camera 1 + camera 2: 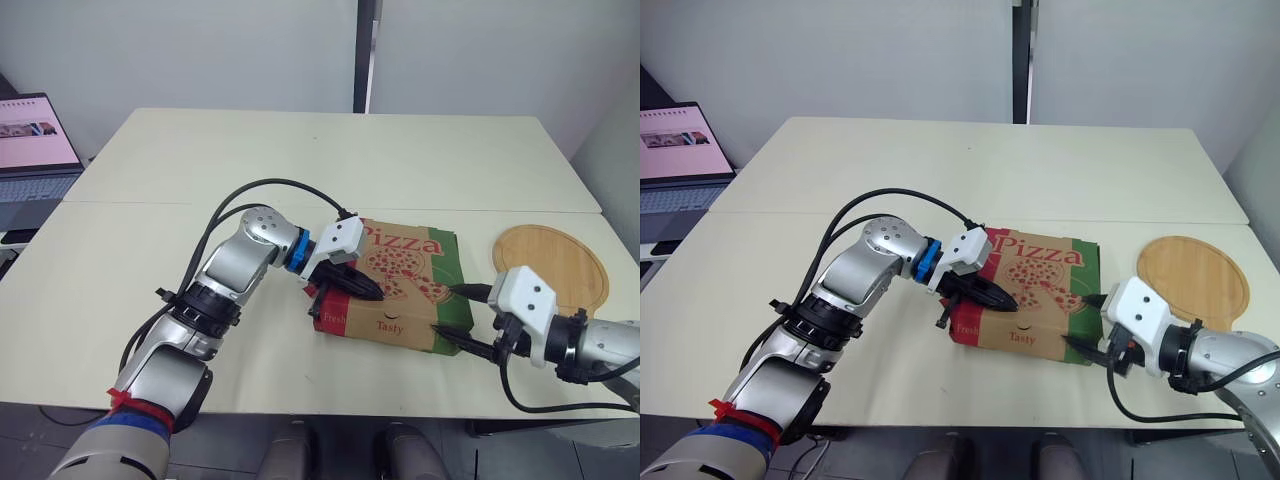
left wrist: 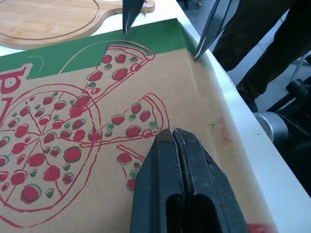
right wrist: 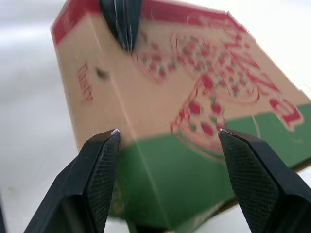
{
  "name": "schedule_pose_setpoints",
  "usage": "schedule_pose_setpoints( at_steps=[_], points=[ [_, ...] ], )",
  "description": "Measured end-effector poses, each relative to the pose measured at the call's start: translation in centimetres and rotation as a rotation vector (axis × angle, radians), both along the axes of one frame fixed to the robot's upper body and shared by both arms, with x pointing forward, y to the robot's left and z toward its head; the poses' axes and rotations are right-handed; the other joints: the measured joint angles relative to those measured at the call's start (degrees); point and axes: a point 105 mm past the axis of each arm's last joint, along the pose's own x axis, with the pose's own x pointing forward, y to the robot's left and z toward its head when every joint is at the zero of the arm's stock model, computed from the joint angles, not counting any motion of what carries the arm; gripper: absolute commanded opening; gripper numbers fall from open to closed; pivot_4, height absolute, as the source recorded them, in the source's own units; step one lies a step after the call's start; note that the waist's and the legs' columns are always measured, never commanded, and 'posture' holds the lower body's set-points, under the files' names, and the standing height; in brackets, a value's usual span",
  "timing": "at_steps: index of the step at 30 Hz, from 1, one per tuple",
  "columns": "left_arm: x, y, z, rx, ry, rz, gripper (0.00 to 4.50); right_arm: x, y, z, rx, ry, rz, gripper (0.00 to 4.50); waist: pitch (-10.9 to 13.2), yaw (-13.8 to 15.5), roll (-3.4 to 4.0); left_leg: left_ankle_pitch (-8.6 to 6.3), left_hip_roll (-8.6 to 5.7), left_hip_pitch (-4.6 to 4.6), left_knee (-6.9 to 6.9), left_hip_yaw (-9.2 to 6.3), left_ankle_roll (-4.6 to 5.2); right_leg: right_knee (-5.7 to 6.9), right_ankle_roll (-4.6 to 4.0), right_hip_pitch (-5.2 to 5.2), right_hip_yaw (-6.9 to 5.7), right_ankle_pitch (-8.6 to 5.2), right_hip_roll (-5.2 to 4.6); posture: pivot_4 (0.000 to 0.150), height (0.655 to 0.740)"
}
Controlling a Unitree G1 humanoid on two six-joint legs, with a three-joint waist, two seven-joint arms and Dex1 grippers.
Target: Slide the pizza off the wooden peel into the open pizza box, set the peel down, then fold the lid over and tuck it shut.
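The pizza box [image 1: 405, 285] lies on the table with its printed lid folded down flat; whatever is inside is hidden. My left gripper [image 1: 374, 294] is shut, its tips pressing on the lid near the middle of its front edge, as the left wrist view shows [image 2: 173, 135]. My right gripper [image 1: 452, 311] is open at the box's front right corner, one finger on each side of the green corner [image 3: 165, 179]. To the right of the box, the round wooden peel [image 1: 552, 264] lies flat and bare on the table.
An open laptop [image 1: 33, 150] stands at the far left, off the cream table [image 1: 330, 160]. A seam runs across the table behind the box. Cables hang from both wrists.
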Motion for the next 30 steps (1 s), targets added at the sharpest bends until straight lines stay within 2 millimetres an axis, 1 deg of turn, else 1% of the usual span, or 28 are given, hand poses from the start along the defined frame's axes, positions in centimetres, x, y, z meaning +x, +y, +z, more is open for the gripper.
schedule_pose_setpoints(
  at_steps=[3,7,11,13,15,19,20,23,30],
  points=[
    [0.0,0.0,-0.1,0.0,-0.001,0.001,0.0,0.2,0.6,0.7,0.048,0.007,0.005,3.47,0.0,0.02,0.0,0.0,-0.01,0.0,0.0,-0.02,0.0,-0.01,0.0,0.01,-0.01,0.0,0.0,0.15,0.74],
    [0.0,0.0,0.0,-0.001,-0.013,-0.001,0.0,0.5,1.4,1.1,0.09,0.019,0.018,3.47,0.0,0.04,0.0,0.0,-0.02,-0.02,0.0,-0.02,0.0,-0.02,0.0,0.0,-0.02,0.0,-0.01,0.15,0.74],
    [0.1,-0.1,0.0,-0.002,-0.014,0.006,0.0,-0.8,1.2,0.2,0.032,0.109,0.07,3.47,0.0,0.08,0.0,-0.01,-0.06,-0.03,0.0,-0.03,0.01,-0.03,0.0,0.01,-0.02,0.0,-0.01,0.15,0.74],
    [0.1,-0.1,0.0,-0.002,-0.009,0.01,0.0,-1.3,1.2,-0.1,-0.025,0.116,0.094,3.47,0.0,0.09,0.0,-0.01,-0.06,-0.03,0.01,-0.03,0.02,-0.02,0.0,0.01,-0.02,0.0,-0.01,0.15,0.74],
    [0.1,-0.1,0.0,-0.002,-0.005,0.01,0.0,-1.4,1.3,-0.5,-0.075,0.1,0.108,3.47,0.0,0.06,0.0,-0.01,-0.04,-0.02,0.01,-0.03,0.02,-0.02,0.0,0.02,-0.02,0.0,0.0,0.15,0.74],
    [0.1,-0.2,0.2,-0.005,-0.007,0.003,0.0,-0.7,1.3,-1.3,-0.154,0.03,0.102,3.47,0.0,0.02,0.0,-0.01,-0.05,-0.02,0.01,-0.03,0.01,-0.02,0.01,0.0,-0.02,-0.01,0.0,0.15,0.74],
    [0.0,-0.2,0.2,-0.005,-0.006,0.001,0.0,-0.3,1.3,-1.3,-0.174,-0.001,0.096,3.47,0.0,0.0,0.0,-0.01,-0.06,-0.03,0.01,-0.02,0.01,-0.02,0.01,0.0,-0.01,-0.01,0.0,0.15,0.74],
    [0.0,-0.3,0.2,-0.007,-0.005,-0.007,0.0,0.7,1.4,-1.0,-0.189,-0.07,0.083,3.47,0.0,0.03,0.0,0.0,-0.06,-0.03,0.02,-0.03,0.01,-0.02,0.01,0.0,-0.02,-0.01,0.0,0.15,0.74],
    [0.0,-0.6,0.8,-0.007,-0.022,-0.018,0.0,1.5,2.0,-0.4,-0.181,-0.138,0.087,3.47,0.0,0.01,0.0,0.0,-0.05,-0.02,0.02,-0.04,0.01,-0.02,0.01,0.0,-0.01,0.0,0.0,0.15,0.74]
  ],
)
